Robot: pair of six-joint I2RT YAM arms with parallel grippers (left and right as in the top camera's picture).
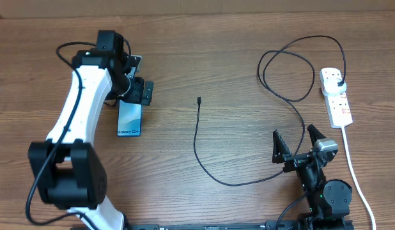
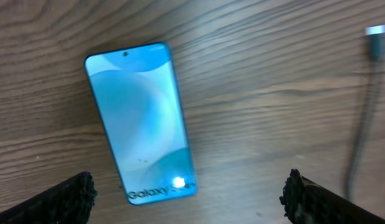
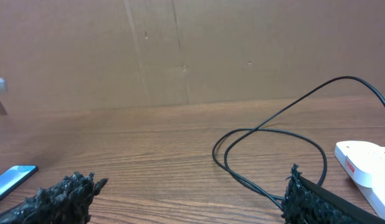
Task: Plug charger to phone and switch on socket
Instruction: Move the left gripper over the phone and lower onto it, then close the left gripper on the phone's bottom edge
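The phone [image 1: 130, 119] lies flat on the table at the left, blue screen up; it is left of centre in the left wrist view [image 2: 141, 121] and shows edge-on in the right wrist view [image 3: 12, 179]. My left gripper [image 1: 135, 84] hovers open well above the phone's far end, its fingers either side of it [image 2: 189, 194]. The charger cable [image 1: 207, 166] curves across the middle, its connector tip [image 1: 199, 100] free on the table, also in the left wrist view [image 2: 374, 31]. Its plug [image 1: 339, 83] sits in the white socket [image 1: 337, 97] at the right. My right gripper [image 1: 298, 145] is open and empty near the front, beside the cable [image 3: 267, 152].
The socket's white cord [image 1: 355, 172] runs toward the front right edge past my right arm. The black cable loops [image 1: 290, 70] lie left of the socket. A brown cardboard wall [image 3: 180, 50] stands behind the table.
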